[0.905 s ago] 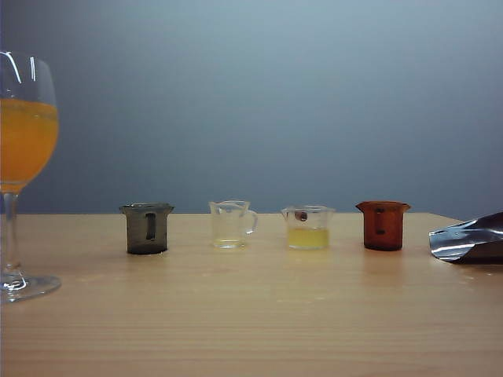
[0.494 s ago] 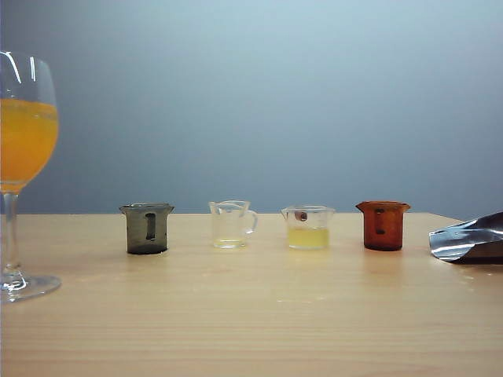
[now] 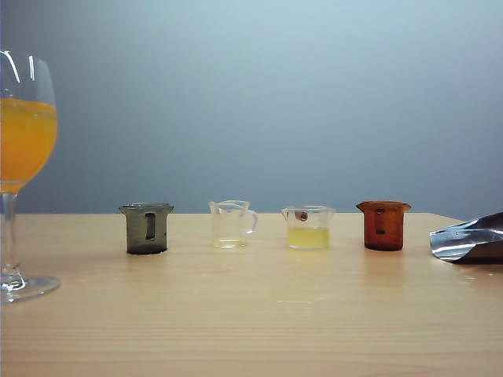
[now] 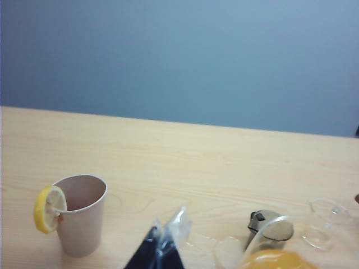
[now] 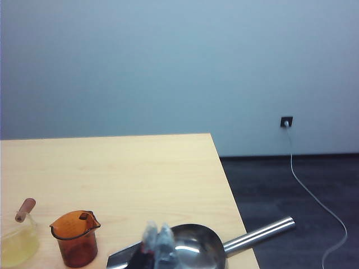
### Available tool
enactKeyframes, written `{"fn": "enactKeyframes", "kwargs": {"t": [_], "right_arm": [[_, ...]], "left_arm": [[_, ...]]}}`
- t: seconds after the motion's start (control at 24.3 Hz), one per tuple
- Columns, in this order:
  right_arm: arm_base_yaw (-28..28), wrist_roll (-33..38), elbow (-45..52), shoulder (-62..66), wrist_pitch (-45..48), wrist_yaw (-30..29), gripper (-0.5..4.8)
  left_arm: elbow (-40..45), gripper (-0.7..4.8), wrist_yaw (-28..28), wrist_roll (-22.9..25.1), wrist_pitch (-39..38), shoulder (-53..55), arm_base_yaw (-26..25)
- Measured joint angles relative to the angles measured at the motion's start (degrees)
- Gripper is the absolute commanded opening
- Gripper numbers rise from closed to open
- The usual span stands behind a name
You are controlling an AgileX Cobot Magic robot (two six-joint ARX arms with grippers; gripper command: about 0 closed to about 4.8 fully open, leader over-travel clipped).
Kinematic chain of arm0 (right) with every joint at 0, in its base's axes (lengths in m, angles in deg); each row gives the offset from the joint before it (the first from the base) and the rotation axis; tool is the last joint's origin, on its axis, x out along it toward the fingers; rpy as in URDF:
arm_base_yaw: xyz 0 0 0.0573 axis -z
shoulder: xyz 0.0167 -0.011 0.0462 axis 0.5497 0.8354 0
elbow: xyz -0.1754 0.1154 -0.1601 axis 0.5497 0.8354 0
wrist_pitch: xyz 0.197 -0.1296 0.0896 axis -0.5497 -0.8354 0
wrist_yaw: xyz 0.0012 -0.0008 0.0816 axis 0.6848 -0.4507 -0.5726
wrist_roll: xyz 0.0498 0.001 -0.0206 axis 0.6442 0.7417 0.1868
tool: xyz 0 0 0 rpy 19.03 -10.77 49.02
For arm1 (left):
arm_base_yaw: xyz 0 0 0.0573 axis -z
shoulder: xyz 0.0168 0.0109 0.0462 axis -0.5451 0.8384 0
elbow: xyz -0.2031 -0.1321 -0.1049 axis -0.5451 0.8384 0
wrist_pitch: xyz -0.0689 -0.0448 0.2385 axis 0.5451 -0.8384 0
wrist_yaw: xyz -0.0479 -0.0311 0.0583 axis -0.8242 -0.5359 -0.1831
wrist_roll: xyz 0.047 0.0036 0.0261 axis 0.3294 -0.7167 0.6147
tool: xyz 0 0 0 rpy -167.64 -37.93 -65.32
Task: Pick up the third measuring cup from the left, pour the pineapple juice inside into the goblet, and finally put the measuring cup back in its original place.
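1. You had the third cup point(image 3: 308, 227) standing upright on the desk point(image 3: 251, 314), in a row of four, between the handled clear cup point(image 3: 232, 224) and the amber cup point(image 3: 383, 225), apart from both.
2. Neither arm showed in the exterior view. The right fingers point(image 5: 157, 240) sat pressed together with nothing between them, well above a steel scoop point(image 5: 196, 246). The amber cup stood near them, and the third cup point(image 5: 17, 238) lay beyond it, at the edge of the right wrist view.
3. The left fingers point(image 4: 166, 238) looked closed or nearly so and empty, though you could not be sure from that view. The goblet point(image 4: 269, 246) stood just beside them, and a paper cup point(image 4: 81, 221) with a lemon slice point(image 4: 47, 208) stood on their other side.
4. The goblet point(image 3: 23, 173) was well apart from the third cup, at the row's far left end, and already held orange liquid.
5. The cup probably handled as light, thin, stiff plastic, smooth enough to slip. The juice point(image 3: 308, 237) filled only its lower part, so it added little weight.
6. You would likely have done best pinching it across the walls at mid-height, above the juice and below the rim, keeping the spout free for pouring.
7. Too hard a squeeze could have flexed the wall; too soft a grip could have let it twist when tipped.
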Motion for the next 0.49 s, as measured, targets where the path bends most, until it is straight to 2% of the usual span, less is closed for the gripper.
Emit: {"fn": "enactKeyframes", "kwargs": {"t": [0.21, 0.33, 0.41, 0.49], "right_arm": [[0.0, 0.2, -7.5, 9.3, -1.0, -0.1, -0.03], [-0.1, 1.4, -12.5, 18.4, 0.7, -2.5, -0.03], [-2.9, 3.0, -14.0, 24.4, 3.8, -2.7, -0.03], [-8.6, 3.4, -14.0, 28.9, 7.9, -1.1, -0.03]], "left_arm": [[-11.0, -0.05, -3.8, 0.2, -1.9, 11.3, 0.0], [-21.1, -0.05, -10.8, 2.6, -2.3, 23.7, 0.0], [-26.3, -0.05, -13.6, 2.8, -4.3, 28.9, 0.7], [-30.9, -0.05, -13.7, 2.9, -5.5, 32.5, 4.5]]}}
